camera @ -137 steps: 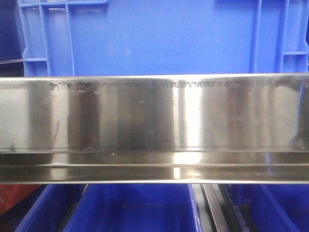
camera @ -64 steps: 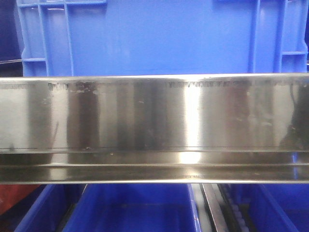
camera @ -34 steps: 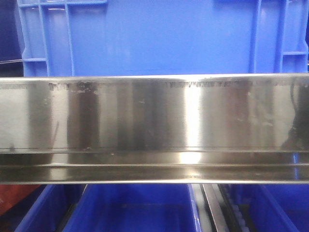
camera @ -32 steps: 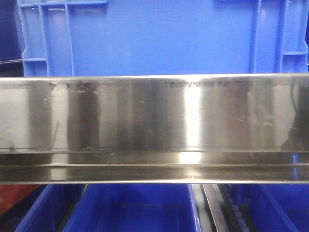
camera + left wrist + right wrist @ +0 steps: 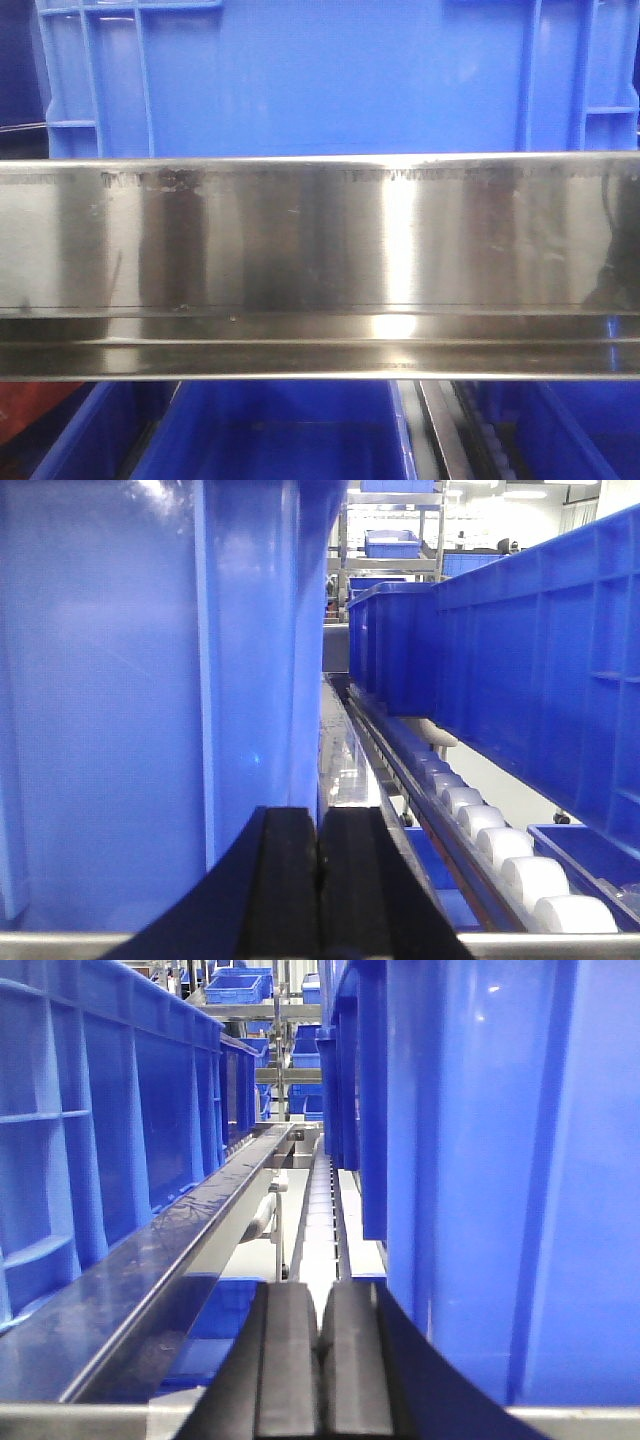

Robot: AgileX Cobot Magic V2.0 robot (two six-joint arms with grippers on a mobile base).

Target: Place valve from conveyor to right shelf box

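A: Front view, item one: brushed steel shelf beam (image 5: 320, 265) spanning the full width, edge to edge. Above it, a blue crate wall (image 5: 330, 75) stands flush on the beam's top edge. Below it, lower blue bins (image 5: 270, 430) with open tops; contents not visible.

B: Left wrist view?

A: Left claw (image 5: 320, 880), black pads pressed together, clenched on nothing. It sits low in a narrow lane. Blue bin wall (image 5: 120, 700) close on its left; long blue crate (image 5: 520, 650) on the right, resting on a row of white rollers (image 5: 500, 855). A steel rail (image 5: 345, 760) runs away down the gap between them. Room ahead is slim but unobstructed.

B: Right wrist view?

A: Right claw (image 5: 320, 1360), pads likewise clenched, nothing between them. Blue crate side (image 5: 480, 1160) close on its right; ribbed blue crate (image 5: 100, 1120) on the left behind a sloping steel rail (image 5: 180, 1250). A roller track (image 5: 320, 1210) runs down the open channel between.

B: Valve? Conveyor?

A: No valve appears in any view; roller conveyor in both wrist views. Crate interiors cannot be seen from these angles.
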